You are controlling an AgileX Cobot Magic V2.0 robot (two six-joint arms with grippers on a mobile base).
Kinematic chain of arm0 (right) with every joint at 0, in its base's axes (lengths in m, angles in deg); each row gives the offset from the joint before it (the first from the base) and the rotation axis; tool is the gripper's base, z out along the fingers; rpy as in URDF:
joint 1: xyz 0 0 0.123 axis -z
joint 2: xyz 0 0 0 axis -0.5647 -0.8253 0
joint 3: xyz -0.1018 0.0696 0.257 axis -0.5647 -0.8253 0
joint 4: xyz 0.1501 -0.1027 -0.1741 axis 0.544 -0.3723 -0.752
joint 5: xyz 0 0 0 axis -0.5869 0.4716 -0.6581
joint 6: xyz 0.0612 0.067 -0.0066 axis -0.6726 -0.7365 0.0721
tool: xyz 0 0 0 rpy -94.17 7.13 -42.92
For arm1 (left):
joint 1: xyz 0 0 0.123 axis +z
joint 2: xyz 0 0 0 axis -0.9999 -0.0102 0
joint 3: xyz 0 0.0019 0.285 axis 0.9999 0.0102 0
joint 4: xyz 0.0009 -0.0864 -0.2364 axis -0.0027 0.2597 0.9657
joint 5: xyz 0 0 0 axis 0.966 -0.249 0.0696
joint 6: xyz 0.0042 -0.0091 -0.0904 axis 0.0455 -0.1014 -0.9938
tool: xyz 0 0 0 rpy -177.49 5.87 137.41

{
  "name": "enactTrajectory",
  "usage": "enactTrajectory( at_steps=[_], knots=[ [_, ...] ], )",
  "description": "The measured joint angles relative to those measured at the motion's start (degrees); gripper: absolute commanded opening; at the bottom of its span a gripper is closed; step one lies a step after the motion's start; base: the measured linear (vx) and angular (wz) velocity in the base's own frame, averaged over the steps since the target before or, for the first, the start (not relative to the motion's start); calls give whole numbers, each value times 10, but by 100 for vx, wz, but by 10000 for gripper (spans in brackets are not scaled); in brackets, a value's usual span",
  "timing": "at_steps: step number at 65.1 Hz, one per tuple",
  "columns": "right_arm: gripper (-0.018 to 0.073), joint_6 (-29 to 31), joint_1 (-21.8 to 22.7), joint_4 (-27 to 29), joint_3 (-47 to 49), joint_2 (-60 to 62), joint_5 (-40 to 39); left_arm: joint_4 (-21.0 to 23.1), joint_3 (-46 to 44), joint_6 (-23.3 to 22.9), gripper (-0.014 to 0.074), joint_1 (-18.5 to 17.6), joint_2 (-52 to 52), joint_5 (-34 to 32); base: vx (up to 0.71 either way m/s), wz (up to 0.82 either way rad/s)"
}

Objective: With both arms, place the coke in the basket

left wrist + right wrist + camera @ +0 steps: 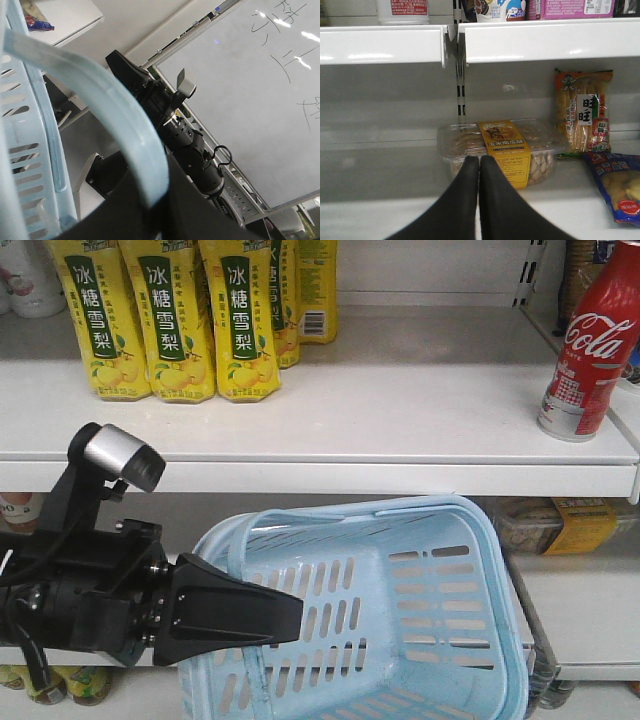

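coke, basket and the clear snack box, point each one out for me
coke (pixel 590 340): front view, on its red label
basket (pixel 375 580): front view, on its slotted side wall
clear snack box (pixel 505 147): right wrist view, on its yellow label

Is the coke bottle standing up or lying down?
Standing up: the coke rests on its base on the white shelf, neck pointing up.

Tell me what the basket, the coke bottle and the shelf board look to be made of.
The basket: moulded plastic, light blue, slightly glossy; the even slots and thin, translucent rim suggest it. The coke bottle: unclear, either plastic under a red printed sleeve or painted metal; its base looks silvery. The shelf board: probably white painted metal or laminate, smooth with a soft sheen.
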Motion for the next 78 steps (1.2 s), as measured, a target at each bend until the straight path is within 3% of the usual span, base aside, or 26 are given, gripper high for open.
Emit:
enactTrajectory(
  at_steps=[28, 38, 45, 53, 65, 71, 78],
  knots=[
    [-5, 0, 0, 0, 0, 0, -1, 0, 0, 0, -6, 0, 0, 0, 0, 0],
    [-5, -7, 0, 7, 0, 0, -37, 0, 0, 0, -6, 0, 0, 0, 0, 0],
    [-5, -74, 0, 65, 0, 0, -99, 0, 0, 0, -6, 0, 0, 0, 0, 0],
    [-5, -210, 0, 191, 0, 0, -159, 0, 0, 0, -6, 0, 0, 0, 0, 0],
    [-5, -354, 0, 278, 0, 0, -199, 0, 0, 0, -6, 0, 0, 0, 0, 0],
    [-5, -377, 0, 277, 0, 0, -223, 0, 0, 0, -6, 0, 0, 0, 0, 0],
    [-5, -378, 0, 174, 20, 0, -222, 0, 0, 0, -6, 0, 0, 0, 0, 0]
  ],
)
